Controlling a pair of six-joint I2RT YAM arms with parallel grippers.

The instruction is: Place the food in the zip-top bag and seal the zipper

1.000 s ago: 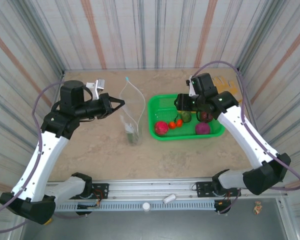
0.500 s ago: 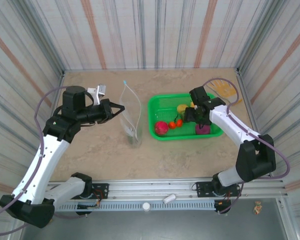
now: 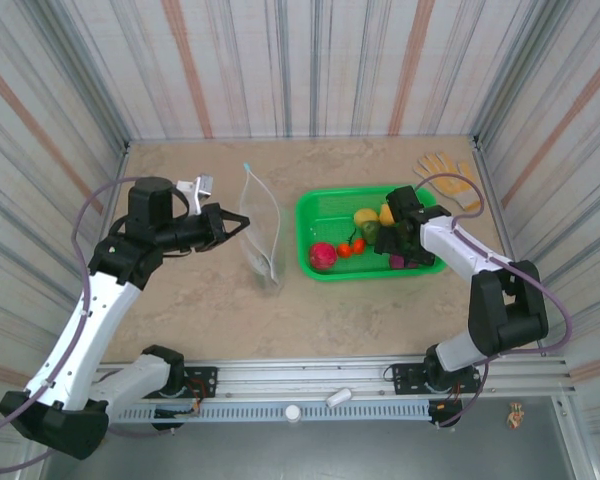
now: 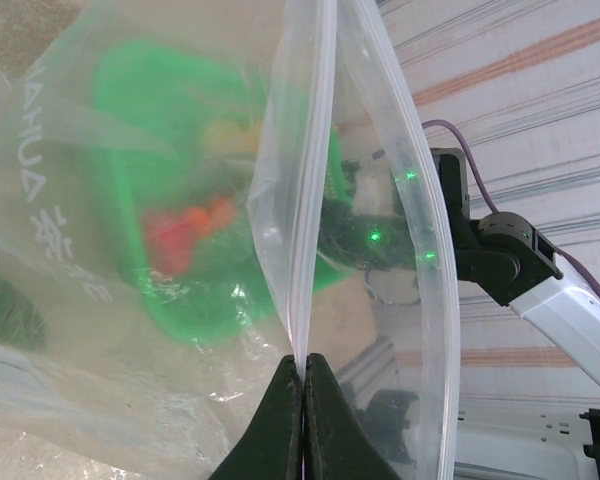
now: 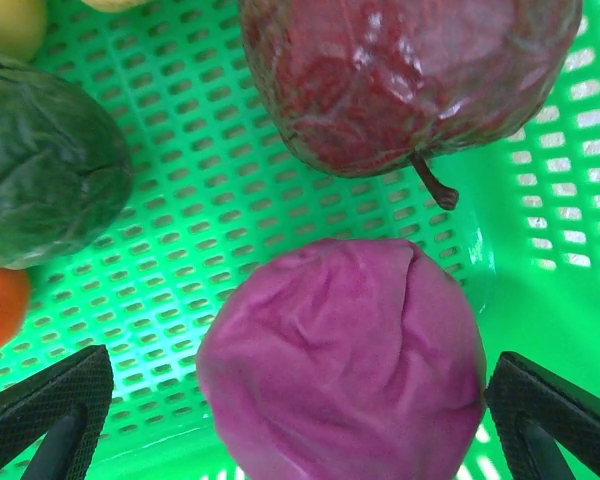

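Observation:
The clear zip-top bag [image 3: 261,232] stands on the table left of the basket, its mouth held apart. My left gripper [image 3: 234,222] is shut on one edge of that mouth [image 4: 302,330]. The light blue slider [image 3: 247,166] sits at the bag's far end. A dark green shape [image 4: 5,315] shows through the bag's wall. My right gripper [image 3: 400,246] reaches down into the basket, open, one finger on each side of the magenta piece [image 5: 345,370]. Behind it lie a maroon apple [image 5: 400,80] and a dark green piece [image 5: 40,170]. A red ball [image 3: 322,255], small orange pieces [image 3: 352,247] and yellow pieces [image 3: 365,216] lie further left.
The green mesh basket [image 3: 313,212] holds the food at centre right. A tan glove [image 3: 448,170] lies at the back right corner. Striped walls close in the table on three sides.
My right gripper has swung back and dropped into the basket's near right corner, over the magenta piece. The left gripper has shifted slightly, still holding the bag's mouth.

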